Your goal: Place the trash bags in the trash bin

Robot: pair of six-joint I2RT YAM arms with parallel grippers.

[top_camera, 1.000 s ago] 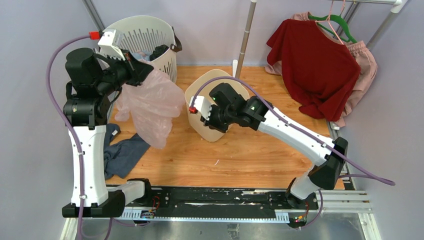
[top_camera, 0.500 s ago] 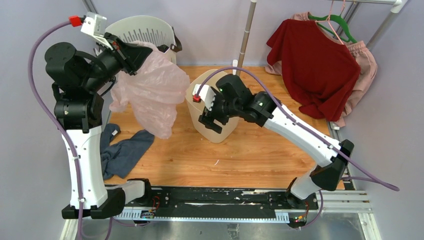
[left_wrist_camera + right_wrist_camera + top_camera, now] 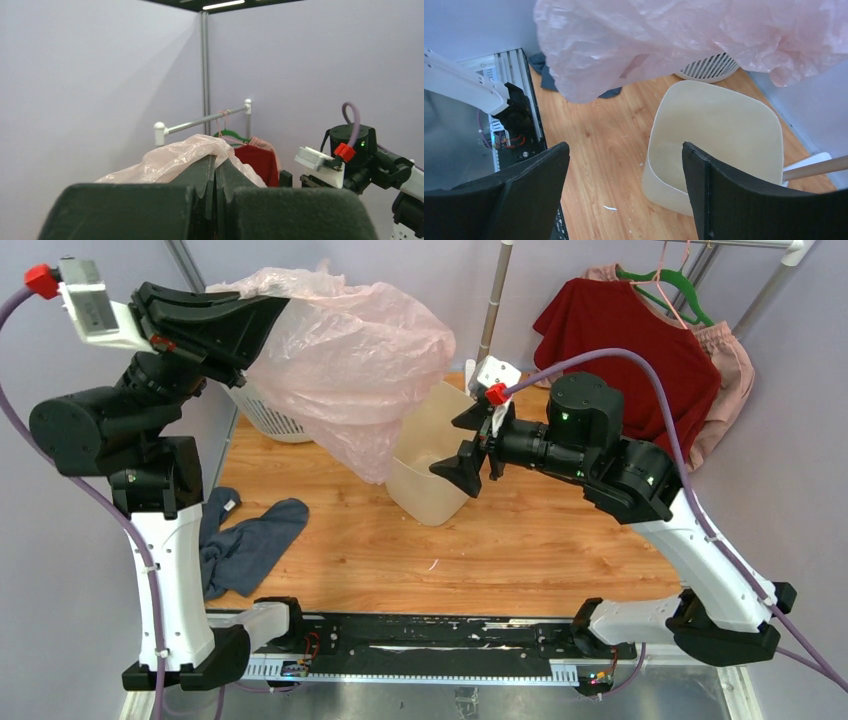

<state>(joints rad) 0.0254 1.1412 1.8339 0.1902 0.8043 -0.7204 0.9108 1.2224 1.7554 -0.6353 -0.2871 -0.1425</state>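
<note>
The trash bag (image 3: 350, 350), thin crinkly pale pink plastic, billows high over the table's back left. My left gripper (image 3: 283, 305) is shut on its upper left edge. In the left wrist view the closed fingertips (image 3: 216, 162) pinch the bag (image 3: 170, 159). The bag's lower end hangs beside the left rim of the cream trash bin (image 3: 420, 485), which stands upright in the middle. My right gripper (image 3: 462, 445) is open just right of the bin, above its rim, holding nothing. In the right wrist view that gripper (image 3: 625, 146) frames the bin (image 3: 719, 120), with the bag (image 3: 664, 35) hanging above.
A white slotted basket (image 3: 262, 412) stands behind the bag at the back left. A blue-grey cloth (image 3: 245, 545) lies on the wooden floor at the left. A red shirt (image 3: 625, 360) and a pink garment (image 3: 730, 370) hang at the back right. A pole (image 3: 492, 310) rises behind the bin.
My left arm has lifted the bag up and to the right, toward the bin. The right gripper has opened, left the bin's front and risen to its right side.
</note>
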